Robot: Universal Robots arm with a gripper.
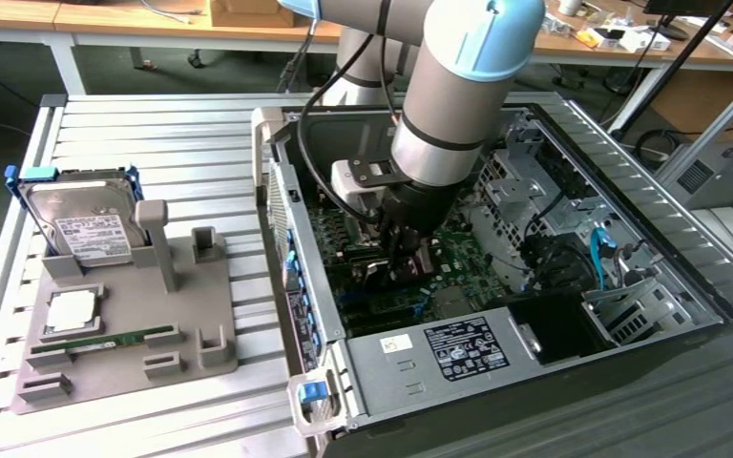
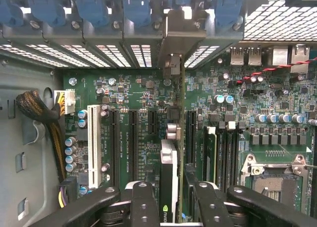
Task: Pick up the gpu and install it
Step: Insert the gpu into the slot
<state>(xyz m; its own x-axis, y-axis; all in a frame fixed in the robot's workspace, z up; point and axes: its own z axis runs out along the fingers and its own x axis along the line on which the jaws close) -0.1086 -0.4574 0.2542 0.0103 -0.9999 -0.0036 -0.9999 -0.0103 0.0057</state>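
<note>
inside open case [image 1: 672, 258], gpu [image 2: 171, 172] upright on motherboard [image 2: 129, 95]

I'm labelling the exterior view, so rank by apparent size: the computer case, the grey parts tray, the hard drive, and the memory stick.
1. computer case
2. grey parts tray
3. hard drive
4. memory stick, the smallest
</note>
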